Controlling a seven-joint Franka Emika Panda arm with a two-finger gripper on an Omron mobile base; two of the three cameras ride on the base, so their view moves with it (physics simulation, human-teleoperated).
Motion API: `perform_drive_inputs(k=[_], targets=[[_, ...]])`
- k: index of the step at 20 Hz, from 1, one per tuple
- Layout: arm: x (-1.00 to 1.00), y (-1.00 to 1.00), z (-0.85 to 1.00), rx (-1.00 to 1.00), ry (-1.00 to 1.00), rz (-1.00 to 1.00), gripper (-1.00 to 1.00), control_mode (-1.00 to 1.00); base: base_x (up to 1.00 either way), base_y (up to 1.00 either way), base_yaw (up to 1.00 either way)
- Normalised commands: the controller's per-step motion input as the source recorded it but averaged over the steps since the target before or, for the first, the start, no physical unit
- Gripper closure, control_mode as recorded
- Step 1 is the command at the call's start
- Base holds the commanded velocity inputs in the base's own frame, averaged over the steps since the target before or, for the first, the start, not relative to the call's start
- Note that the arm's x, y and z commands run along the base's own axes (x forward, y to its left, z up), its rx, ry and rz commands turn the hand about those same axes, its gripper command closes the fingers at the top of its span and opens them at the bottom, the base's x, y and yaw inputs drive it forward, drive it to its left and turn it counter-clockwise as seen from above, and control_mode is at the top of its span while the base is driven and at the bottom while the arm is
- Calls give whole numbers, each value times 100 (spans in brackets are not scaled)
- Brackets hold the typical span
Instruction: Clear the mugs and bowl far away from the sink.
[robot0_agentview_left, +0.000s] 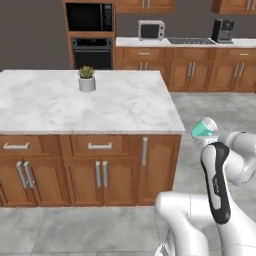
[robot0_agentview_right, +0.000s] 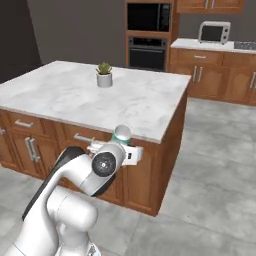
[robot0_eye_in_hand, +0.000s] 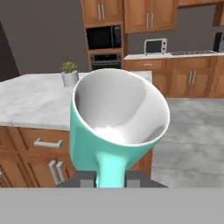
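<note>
While our end effector (robot0_eye_in_hand: 112, 177) grips the teal mug (robot0_eye_in_hand: 116, 131) by its handle, we hold it off the desk (robot0_agentview_left: 125, 107).

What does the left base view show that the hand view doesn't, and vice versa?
Left base view alone: the white arm's dark forearm. Hand view alone: the teal mug's handle clamped in the gripper. Both: the teal mug, the marble-topped island, the white pot with a green plant, the silver microwave and the black wall oven.
</note>
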Motion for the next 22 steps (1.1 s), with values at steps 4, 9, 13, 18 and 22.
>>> perform_drive_inputs(k=[4, 9, 13, 18, 22], targets=[[0, 0, 0, 0, 0, 0, 100, 100, 60, 98, -46], [0, 0, 0, 0, 0, 0, 100, 100, 55, 100, -34], [0, 0, 0, 0, 0, 0, 100, 100, 61, 100, -29], [0, 0, 0, 0, 0, 0, 100, 100, 95, 88, -27], [0, 0, 0, 0, 0, 0, 100, 100, 98, 56, -7]])
